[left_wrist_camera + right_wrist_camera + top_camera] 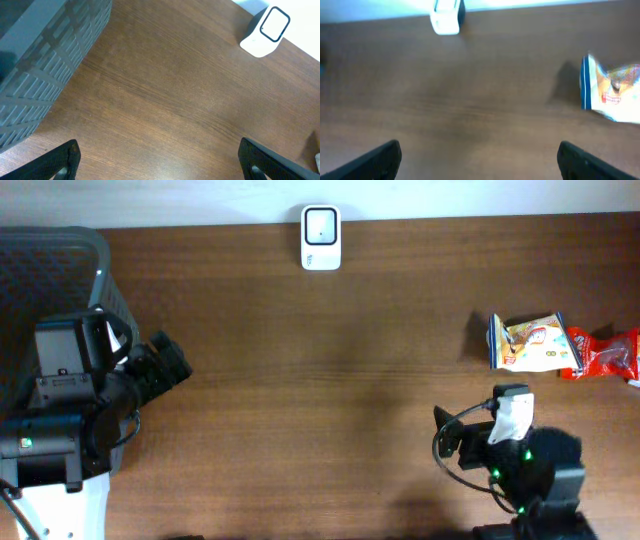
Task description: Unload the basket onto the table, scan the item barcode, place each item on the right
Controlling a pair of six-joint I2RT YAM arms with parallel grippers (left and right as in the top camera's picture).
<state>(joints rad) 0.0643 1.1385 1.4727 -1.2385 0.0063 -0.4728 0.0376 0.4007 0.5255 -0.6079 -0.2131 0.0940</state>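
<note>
A white scanner [321, 237] with a dark-framed pale window stands at the table's far edge, and it also shows in the left wrist view [265, 31] and the right wrist view [446, 17]. A white, yellow and blue snack packet [530, 343] lies at the right, with a red packet [605, 355] touching its right side. My left gripper [159, 156] is open over bare wood, far left of the packets. My right gripper [479, 156] is open too, nothing between its fingers, with the snack packet [612, 90] ahead to its right.
A grey slatted basket [60, 270] stands at the far left beside the left arm, its wall close in the left wrist view [45, 65]. The right arm [505, 445] sits folded at the near right. Bare brown tabletop [320, 380] lies between the arms.
</note>
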